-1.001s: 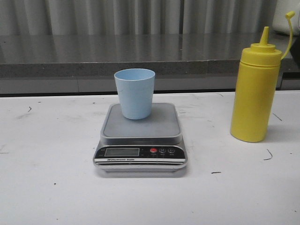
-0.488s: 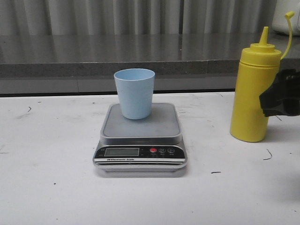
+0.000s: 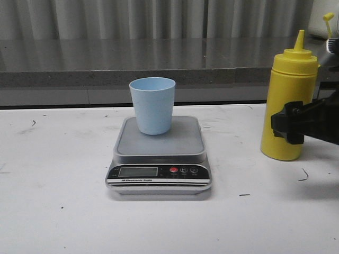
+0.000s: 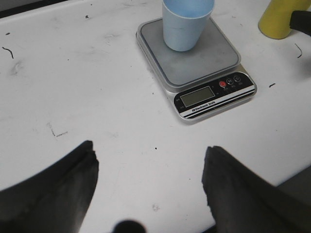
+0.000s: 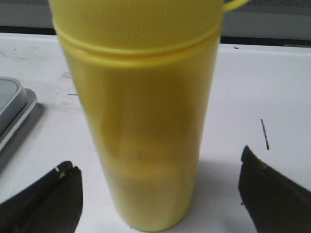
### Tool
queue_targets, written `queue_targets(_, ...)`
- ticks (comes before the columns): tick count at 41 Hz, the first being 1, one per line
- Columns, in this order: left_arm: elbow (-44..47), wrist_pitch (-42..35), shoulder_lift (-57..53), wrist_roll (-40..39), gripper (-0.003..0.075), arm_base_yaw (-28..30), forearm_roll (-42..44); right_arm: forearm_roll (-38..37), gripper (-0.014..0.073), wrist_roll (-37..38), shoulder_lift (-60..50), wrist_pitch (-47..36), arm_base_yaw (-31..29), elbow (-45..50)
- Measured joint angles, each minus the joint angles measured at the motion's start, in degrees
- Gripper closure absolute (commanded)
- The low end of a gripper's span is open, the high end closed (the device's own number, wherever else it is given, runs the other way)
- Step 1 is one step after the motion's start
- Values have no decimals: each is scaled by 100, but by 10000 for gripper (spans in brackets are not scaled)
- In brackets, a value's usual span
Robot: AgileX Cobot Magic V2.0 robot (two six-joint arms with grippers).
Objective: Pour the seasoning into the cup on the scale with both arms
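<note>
The yellow seasoning bottle (image 3: pixel 288 79) stands upright on the white table, right of the scale (image 3: pixel 159 145). The pale blue cup (image 3: pixel 152 105) stands upright on the back of the scale's platform. My right gripper (image 3: pixel 288 124) is open at the bottle's lower half. In the right wrist view the bottle (image 5: pixel 146 97) fills the gap between the spread fingers (image 5: pixel 63 194), with space on both sides. My left gripper (image 4: pixel 150 148) hangs open over bare table in front of the scale (image 4: pixel 204 63) and cup (image 4: pixel 187 24), holding nothing. It does not show in the front view.
A grey counter ledge (image 3: pixel 132 63) runs behind the table. The bottle's tethered cap (image 3: pixel 328 17) sticks up to the right of the nozzle. The table's near edge (image 4: pixel 291 174) lies close to my left gripper. The scale's corner (image 5: pixel 12 107) lies beside the bottle.
My right gripper came in from the right edge and moved left to the bottle, fingers now on either side of it. Bottle, cup and scale have not moved.
</note>
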Motion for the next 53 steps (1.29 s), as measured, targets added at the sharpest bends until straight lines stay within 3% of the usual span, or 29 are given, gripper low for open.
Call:
queue_targets(22, 0, 0, 0, 8, 262, 0, 10, 45, -62, 160, 1194, -673, 0, -1118)
queue_targets(32, 0, 0, 0, 8, 262, 0, 10, 45, 181, 160, 1310, -685, 0, -1167)
queue_targets(40, 0, 0, 0, 8, 262, 0, 10, 45, 211, 160, 1310, -697, 0, -1167)
queue_targets(47, 0, 0, 0, 8, 262, 0, 10, -59, 211, -38, 969, -244, 0, -1154)
queue_targets(53, 0, 0, 0, 8, 262, 0, 10, -414, 211, -713, 242, 534, 12, -1148)
